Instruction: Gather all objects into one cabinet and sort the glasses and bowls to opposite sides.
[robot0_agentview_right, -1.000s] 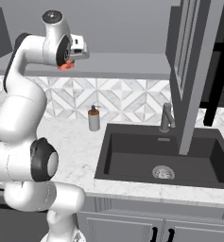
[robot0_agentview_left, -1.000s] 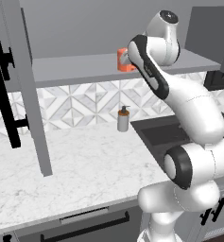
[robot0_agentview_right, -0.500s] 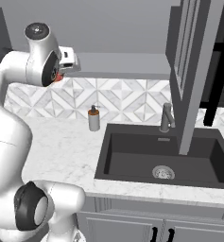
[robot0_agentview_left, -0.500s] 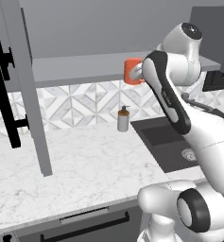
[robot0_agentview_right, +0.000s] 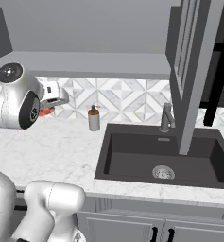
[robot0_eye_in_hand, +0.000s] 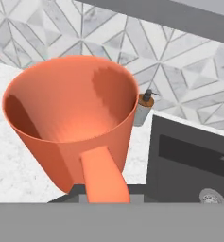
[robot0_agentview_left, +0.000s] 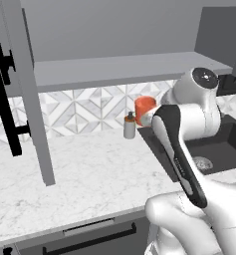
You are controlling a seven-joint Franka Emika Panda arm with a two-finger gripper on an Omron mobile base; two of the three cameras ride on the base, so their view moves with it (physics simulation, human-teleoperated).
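My gripper (robot0_agentview_right: 51, 106) is closed on the handle of an orange mug (robot0_agentview_left: 144, 110), and I hold it in the air above the marble counter (robot0_agentview_left: 89, 174), near the tiled back wall (robot0_agentview_right: 127, 101). In the hand view the mug (robot0_eye_in_hand: 71, 118) sits right at my fingertips, its open mouth facing the camera and its handle pointing down toward me (the fingertips themselves are hidden under it). From the right base view only a sliver of orange (robot0_agentview_right: 46, 111) shows behind my wrist.

The mug is empty inside. The grey soap bottle (robot0_agentview_left: 130, 126) stands on the counter just to the left of the mug in the left base view, against the tiles. To its right lies the dark sink (robot0_agentview_right: 132, 156), holding nothing, with its round drain (robot0_agentview_right: 163, 172) in the bottom and a grey tap (robot0_agentview_right: 166, 118) at the far edge.

Above the counter runs the flat grey shelf (robot0_agentview_left: 119, 69) of the wall cabinet, bare where I can see it. The cabinet door (robot0_agentview_left: 32, 94) stands open at the left, with its long black bar handle (robot0_agentview_left: 4, 94). Below the counter are grey drawers (robot0_agentview_left: 89, 236) with black handles.
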